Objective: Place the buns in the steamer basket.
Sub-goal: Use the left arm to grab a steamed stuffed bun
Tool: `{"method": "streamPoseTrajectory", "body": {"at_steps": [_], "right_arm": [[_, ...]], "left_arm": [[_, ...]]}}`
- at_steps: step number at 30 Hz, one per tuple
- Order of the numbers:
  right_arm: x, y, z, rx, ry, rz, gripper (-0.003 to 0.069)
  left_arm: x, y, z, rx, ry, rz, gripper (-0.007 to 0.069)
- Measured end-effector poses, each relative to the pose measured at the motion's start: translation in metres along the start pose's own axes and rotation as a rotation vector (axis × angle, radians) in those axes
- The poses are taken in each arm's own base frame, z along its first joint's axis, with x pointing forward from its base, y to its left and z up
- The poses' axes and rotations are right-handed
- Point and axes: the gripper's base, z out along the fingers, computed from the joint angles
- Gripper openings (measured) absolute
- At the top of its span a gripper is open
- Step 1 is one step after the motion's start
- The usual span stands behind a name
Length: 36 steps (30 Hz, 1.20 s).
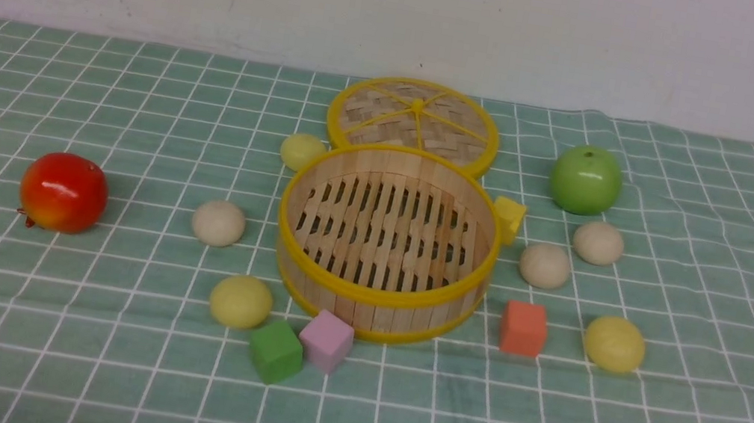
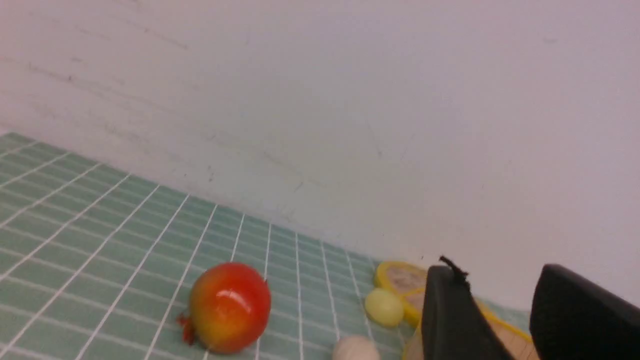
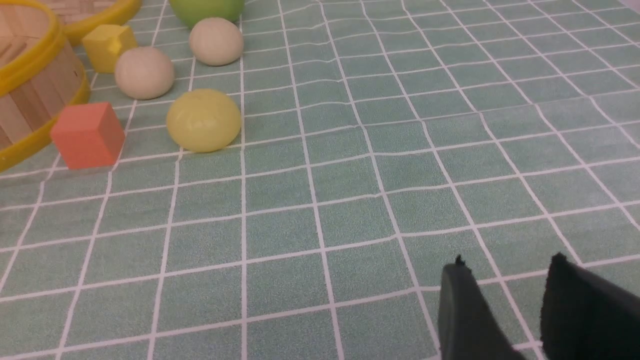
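Observation:
The steamer basket (image 1: 368, 316) stands empty in the middle of the checked cloth. Around it lie three pale yellow buns (image 1: 302, 151) (image 1: 241, 301) (image 1: 614, 344) and three beige buns (image 1: 218, 223) (image 1: 545, 265) (image 1: 598, 243). Neither gripper shows in the front view. My left gripper (image 2: 497, 272) hangs open and empty, with a yellow bun (image 2: 383, 307) and a beige bun (image 2: 356, 348) ahead of it. My right gripper (image 3: 507, 262) is open over bare cloth, well short of a yellow bun (image 3: 203, 120) and two beige buns (image 3: 144, 72) (image 3: 216, 41).
The woven lid (image 1: 412, 120) lies behind the basket. A red fruit (image 1: 63, 192) sits at the left and a green apple (image 1: 586, 179) at the back right. Green (image 1: 276, 351), pink (image 1: 325, 340), orange (image 1: 523, 328) and yellow (image 1: 509, 218) cubes lie close around the basket.

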Motion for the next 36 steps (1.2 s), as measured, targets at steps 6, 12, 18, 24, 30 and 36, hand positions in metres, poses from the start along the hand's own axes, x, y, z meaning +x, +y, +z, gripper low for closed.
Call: {"method": "streamPoseTrajectory", "body": {"at_steps": [6,12,18,24,30,36], "right_arm": [[0.000,0.000,0.000,0.000,0.000,-0.001,0.0240],[0.000,0.000,0.000,0.000,0.000,-0.001,0.0240],[0.000,0.000,0.000,0.000,0.000,0.000,0.0240],[0.000,0.000,0.000,0.000,0.000,0.000,0.0240],[0.000,0.000,0.000,0.000,0.000,0.000,0.0240],[0.000,0.000,0.000,0.000,0.000,0.000,0.0240]], "left_arm": [[-0.059,-0.026,0.001,0.056,-0.129,-0.004,0.0238],[-0.102,-0.045,0.024,-0.025,0.031,-0.007,0.0238],[-0.077,-0.032,0.045,-0.196,0.386,-0.002,0.0238],[-0.050,-0.020,0.062,-0.302,0.606,-0.012,0.0238],[-0.023,-0.013,0.089,-0.381,0.791,-0.147,0.0238],[-0.016,-0.018,0.145,-0.385,1.026,-0.127,0.0238]]}}
